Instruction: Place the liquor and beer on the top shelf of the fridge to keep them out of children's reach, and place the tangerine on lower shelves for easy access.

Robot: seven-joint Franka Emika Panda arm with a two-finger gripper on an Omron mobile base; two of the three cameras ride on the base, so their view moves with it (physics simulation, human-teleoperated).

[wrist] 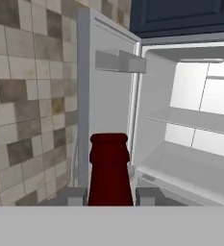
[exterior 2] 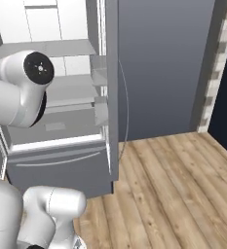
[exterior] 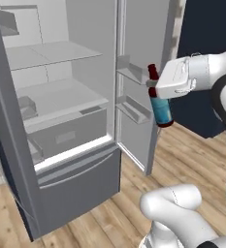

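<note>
Beside the open fridge [exterior: 61, 145], just off its right door w/ the door bins [exterior: 134, 109], the gripper [exterior: 155, 87] is clamped shut on the beer [exterior: 160, 109] at the neck; bottle hangs upright in mid-air, blue label below the hand, above the wood floor [exterior: 192, 155]. Hand view: dark red-brown neck [wrist: 109, 168] sits between the two fingertips [wrist: 75, 196], w/ the top shelf [wrist: 195, 120] off to the right and a tiled wall [wrist: 31, 96] on the left.
</note>
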